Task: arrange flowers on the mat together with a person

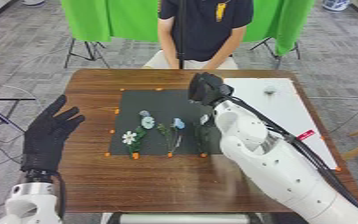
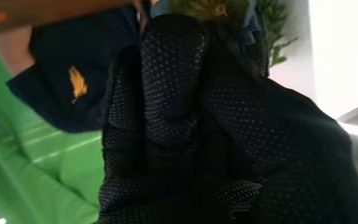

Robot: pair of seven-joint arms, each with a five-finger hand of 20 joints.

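In the head view my left hand (image 1: 46,135) is open over the table's left side. My right hand (image 1: 211,90) is above the dark mat's (image 1: 162,102) far right corner. On the mat lie a white flower (image 1: 129,137), a pale blue flower (image 1: 147,121) and another blue flower (image 1: 178,123), with green stems toward the near edge. A further stem, partly covered by my right arm, lies at the mat's right. In the right wrist view a flower (image 2: 213,7) with green leaves (image 2: 275,30) is close to my right hand (image 2: 184,135); I cannot tell whether it is held.
A white board (image 1: 291,115) lies right of the mat, with a small dark item (image 1: 270,90) near its far end. Orange marks line the mat's edges. My right arm crosses the board and the mat's right side.
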